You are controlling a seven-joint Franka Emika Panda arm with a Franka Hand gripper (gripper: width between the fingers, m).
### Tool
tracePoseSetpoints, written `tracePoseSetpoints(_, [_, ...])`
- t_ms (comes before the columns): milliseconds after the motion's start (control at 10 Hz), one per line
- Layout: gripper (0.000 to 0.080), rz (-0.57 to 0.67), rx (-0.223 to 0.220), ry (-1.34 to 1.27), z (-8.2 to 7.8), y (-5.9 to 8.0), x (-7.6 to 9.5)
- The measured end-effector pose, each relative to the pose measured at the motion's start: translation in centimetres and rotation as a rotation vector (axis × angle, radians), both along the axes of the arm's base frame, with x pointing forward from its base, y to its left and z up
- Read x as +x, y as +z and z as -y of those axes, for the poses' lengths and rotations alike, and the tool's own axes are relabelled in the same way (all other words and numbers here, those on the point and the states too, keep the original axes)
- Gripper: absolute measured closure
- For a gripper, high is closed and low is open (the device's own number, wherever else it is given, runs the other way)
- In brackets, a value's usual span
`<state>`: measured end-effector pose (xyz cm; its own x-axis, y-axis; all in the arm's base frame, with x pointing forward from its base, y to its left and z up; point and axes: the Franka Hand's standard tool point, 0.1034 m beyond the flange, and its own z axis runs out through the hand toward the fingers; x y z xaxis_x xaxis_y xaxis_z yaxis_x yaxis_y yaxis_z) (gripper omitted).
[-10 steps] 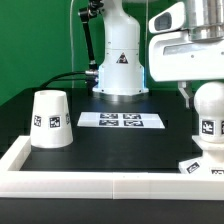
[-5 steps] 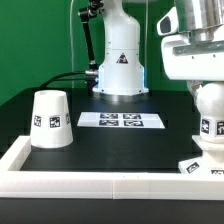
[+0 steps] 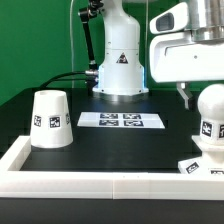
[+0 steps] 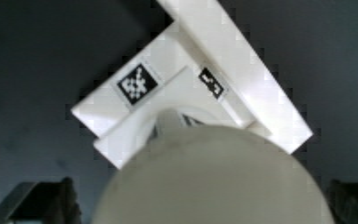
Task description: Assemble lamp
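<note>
**A:** Status of the gripper (image 4: 201,204)?

**B:** Jaws were wide. One finger (image 4: 48,200) sat on each side of the bulb (image 3: 212,112), and the wrist view showed a gap on both sides. Nothing was held.

**A:** Bulb position?

**B:** It stood upright on the base (image 3: 196,165) at the exterior view's right. The base was tucked against the white rail (image 3: 100,183). Couldn't tell if the bulb was seated in it.

**A:** Shade?

**B:** Shade (image 3: 50,120) stood wide end down at the exterior view's left, well apart from bulb and base. The marker board (image 3: 120,120) lay flat on the black table (image 3: 110,150) between them, farther back.
</note>
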<state>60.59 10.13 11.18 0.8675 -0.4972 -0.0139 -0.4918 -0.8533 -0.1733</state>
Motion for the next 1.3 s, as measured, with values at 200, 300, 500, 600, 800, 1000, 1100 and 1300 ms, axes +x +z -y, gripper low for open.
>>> tracePoseSetpoints(200, [0.0101, 0.019, -0.010, 0.128, -0.01, -0.06, -0.07])
tracePoseSetpoints(300, [0.0101, 0.027, -0.015, 0.183, 0.02, -0.08, -0.08])
tracePoseSetpoints(500, [0.0101, 0.061, -0.053, 0.427, -0.01, -0.07, -0.09])
tracePoseSetpoints(600, [0.0101, 0.076, -0.074, 0.544, -0.16, 0.07, -0.09])
tracePoseSetpoints(800, [0.0101, 0.102, -0.117, 0.813, -0.38, 0.43, 0.01])
tracePoseSetpoints(1000, [0.0101, 0.109, -0.142, 1.000, -0.66, 0.48, 0.11])
tracePoseSetpoints(1100, [0.0101, 0.117, -0.155, 1.103, -0.79, 0.44, 0.06])
tracePoseSetpoints(1300, [0.0101, 0.128, -0.170, 1.211, -0.93, 0.46, 0.08])
